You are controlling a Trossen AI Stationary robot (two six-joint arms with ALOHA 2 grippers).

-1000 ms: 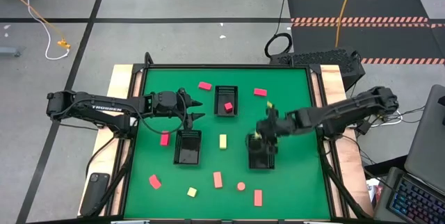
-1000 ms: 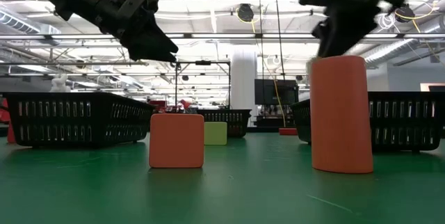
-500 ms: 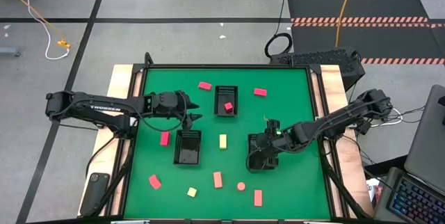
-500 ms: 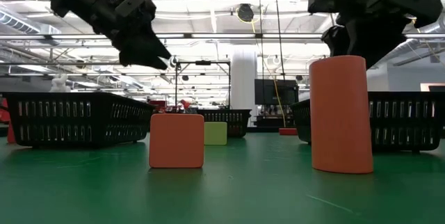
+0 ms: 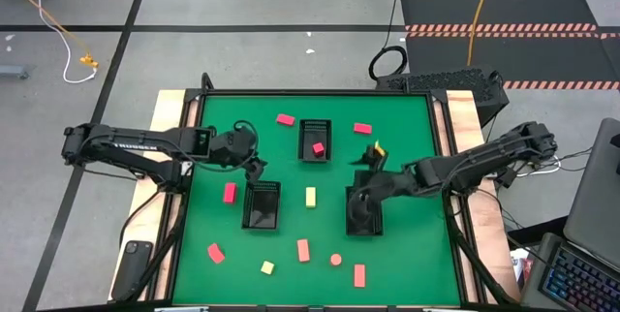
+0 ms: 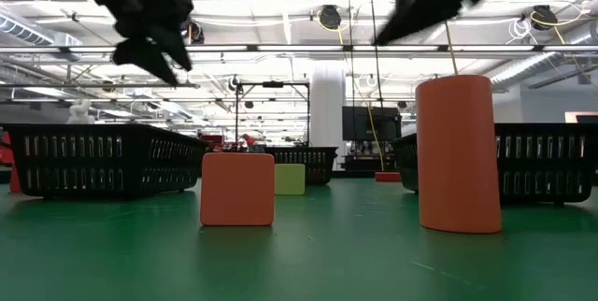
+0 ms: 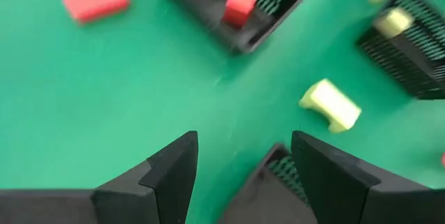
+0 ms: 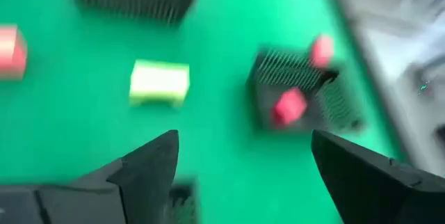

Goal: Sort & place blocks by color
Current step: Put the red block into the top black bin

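My right gripper (image 5: 365, 181) (image 8: 243, 137) hangs open and empty over the far end of the right black tray (image 5: 364, 217). A pale yellow block (image 7: 393, 21) lies in that tray. My left gripper (image 5: 256, 164) (image 7: 243, 140) is open and empty above the far end of the middle-left tray (image 5: 262, 205). A pink-red block (image 5: 318, 147) lies in the far tray (image 5: 315, 128). Loose on the green mat are a yellow block (image 5: 311, 196) between the trays, pink-red blocks (image 5: 285, 118) (image 5: 362, 128) (image 5: 230, 193), and salmon ones (image 5: 303, 249) (image 6: 455, 154).
More blocks lie near the front edge: pink-red (image 5: 215, 251) (image 5: 359, 274), yellow (image 5: 266, 267) and a round salmon one (image 5: 336, 260). A small yellow thing (image 5: 378, 147) shows just beyond the right gripper. Wooden rails (image 5: 163, 186) border the mat.
My right gripper dipped low over the right tray, then came up again toward the tray's far end. My left gripper has shifted a little toward the table's left and near edges and tipped its fingers downward.
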